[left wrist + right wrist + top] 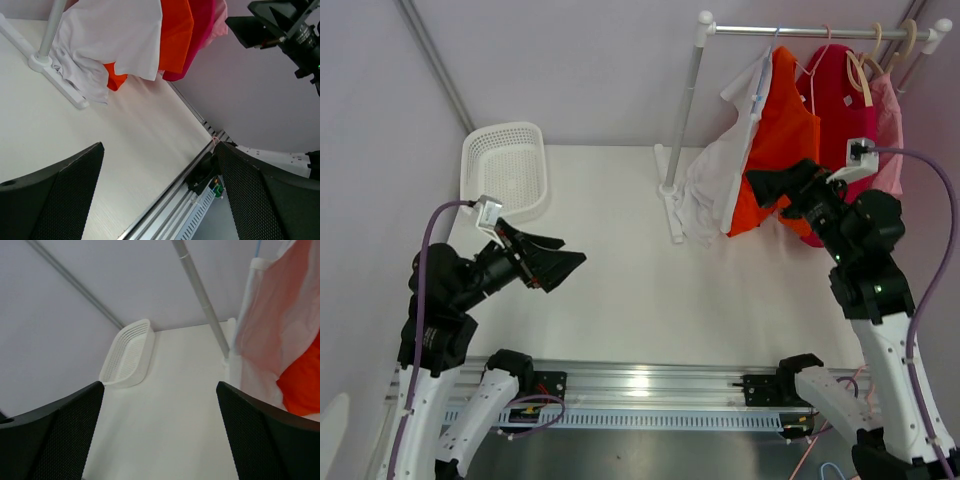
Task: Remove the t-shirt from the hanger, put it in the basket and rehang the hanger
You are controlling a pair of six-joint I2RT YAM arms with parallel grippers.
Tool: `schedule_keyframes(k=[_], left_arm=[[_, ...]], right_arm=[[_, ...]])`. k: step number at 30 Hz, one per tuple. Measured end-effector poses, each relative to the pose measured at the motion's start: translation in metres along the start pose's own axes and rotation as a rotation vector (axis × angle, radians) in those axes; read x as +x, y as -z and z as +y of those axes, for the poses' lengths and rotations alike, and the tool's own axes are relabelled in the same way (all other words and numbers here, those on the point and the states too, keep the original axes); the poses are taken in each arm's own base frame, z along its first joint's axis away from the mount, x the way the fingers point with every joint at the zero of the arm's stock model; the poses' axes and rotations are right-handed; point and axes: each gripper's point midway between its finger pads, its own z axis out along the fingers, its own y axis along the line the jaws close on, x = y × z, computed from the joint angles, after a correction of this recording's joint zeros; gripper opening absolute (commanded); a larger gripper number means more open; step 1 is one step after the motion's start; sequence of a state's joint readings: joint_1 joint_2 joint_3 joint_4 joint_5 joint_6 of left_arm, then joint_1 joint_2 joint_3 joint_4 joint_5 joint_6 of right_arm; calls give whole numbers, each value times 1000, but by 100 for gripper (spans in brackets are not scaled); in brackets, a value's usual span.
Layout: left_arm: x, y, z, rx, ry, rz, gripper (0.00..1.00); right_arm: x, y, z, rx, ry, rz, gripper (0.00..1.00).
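Note:
Several garments hang on the rail (810, 30): a white t-shirt (720, 185) at the left end, then an orange t-shirt (782, 140), a crimson one (840, 100) and a pink one (888, 130) on wooden hangers (865, 68). My right gripper (760, 190) is open and empty, just in front of the orange t-shirt's lower part. Its wrist view shows the white t-shirt (275, 340) and the orange one (305, 382) at the right. My left gripper (570, 255) is open and empty above the table's left side, far from the rack. The white t-shirt also shows in its view (115, 40).
The rack's upright pole (685, 110) stands on a white foot (672, 205) at mid table. A white plastic basket (505, 170) sits at the back left and also shows in the right wrist view (127, 355). An aluminium rail (640, 385) runs along the near edge.

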State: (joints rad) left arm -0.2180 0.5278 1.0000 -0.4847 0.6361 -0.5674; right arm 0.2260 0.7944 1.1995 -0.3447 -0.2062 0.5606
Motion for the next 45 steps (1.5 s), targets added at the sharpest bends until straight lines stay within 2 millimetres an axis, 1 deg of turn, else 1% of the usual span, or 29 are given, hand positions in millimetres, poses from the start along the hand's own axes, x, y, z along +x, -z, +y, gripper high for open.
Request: schedule_keyframes(k=[2, 5, 7, 9, 11, 12, 13, 15, 16, 17, 19, 21, 22, 25, 28, 30, 31, 38, 42, 44, 45], left_arm=[[2, -2, 4, -8, -1, 11, 99], [-4, -1, 7, -31, -52, -22, 99], [-17, 1, 10, -75, -93, -62, 99], [-33, 0, 16, -128, -120, -93, 100], [-48, -6, 26, -187, -135, -117, 100], [-51, -9, 33, -215, -134, -120, 100], [-52, -13, 42, -244, -128, -119, 100], [-51, -19, 59, -301, -113, -105, 100], [-49, -21, 65, -320, -108, -101, 100], [-48, -23, 72, -342, -102, -97, 100], [-45, -24, 81, -373, -95, -92, 99], [-48, -22, 84, -397, -105, -105, 99], [-50, -20, 84, -403, -113, -117, 100], [-57, -16, 84, -422, -137, -151, 100], [-63, -12, 82, -426, -156, -179, 100], [-65, -12, 83, -430, -160, -187, 99], [-66, -13, 83, -431, -160, -189, 99], [-65, -15, 88, -437, -162, -196, 100], [-63, -16, 93, -451, -158, -191, 100], [-63, -16, 95, -461, -157, -194, 99], [-64, -15, 96, -467, -157, -196, 99]], right_arm=[[-4, -19, -15, 63, 28, -1, 99], [-12, -49, -39, 163, 81, -10, 100], [-22, -72, -51, 223, 112, -17, 99], [-40, -101, -58, 265, 147, -40, 100], [-51, -132, -69, 300, 181, -61, 99], [-53, -145, -76, 317, 196, -66, 97], [-54, -158, -83, 334, 214, -65, 91], [-52, -185, -98, 375, 244, -42, 85], [-56, -201, -102, 386, 256, -43, 80], [-61, -219, -106, 397, 267, -44, 79], [-74, -250, -109, 406, 288, -67, 79], [-82, -272, -113, 420, 313, -89, 79], [-84, -278, -115, 431, 330, -99, 78], [-76, -285, -123, 473, 372, -90, 77], [-71, -285, -129, 517, 398, -85, 79], [-70, -284, -131, 540, 409, -83, 79], [-71, -283, -133, 550, 413, -87, 74], [-81, -276, -143, 619, 441, -117, 63], [-84, -275, -146, 644, 446, -130, 51], [-83, -275, -149, 654, 451, -130, 37], [-82, -276, -150, 656, 453, -130, 25]])
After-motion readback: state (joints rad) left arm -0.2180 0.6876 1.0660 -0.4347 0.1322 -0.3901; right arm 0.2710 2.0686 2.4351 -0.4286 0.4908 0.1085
